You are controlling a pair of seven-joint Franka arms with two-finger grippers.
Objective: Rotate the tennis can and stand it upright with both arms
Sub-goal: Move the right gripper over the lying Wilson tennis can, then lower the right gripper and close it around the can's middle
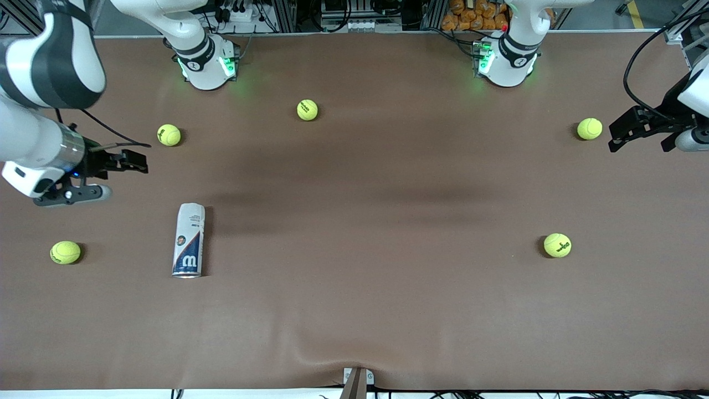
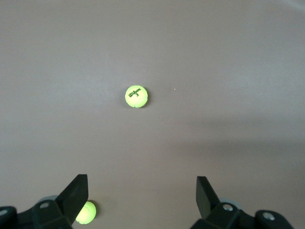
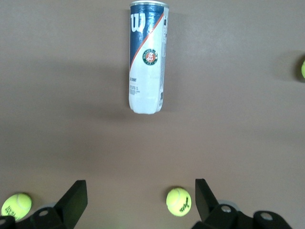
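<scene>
Both arms leave your front view: the right arm is cut by the edge at its end of the counter, the left arm by the edge at its own end. In the right wrist view, one tennis ball shows only a sliver at the frame edge, and the small print on the tennis can is too fine to read. In the left wrist view, a finger partly hides what is probably another tennis ball.
</scene>
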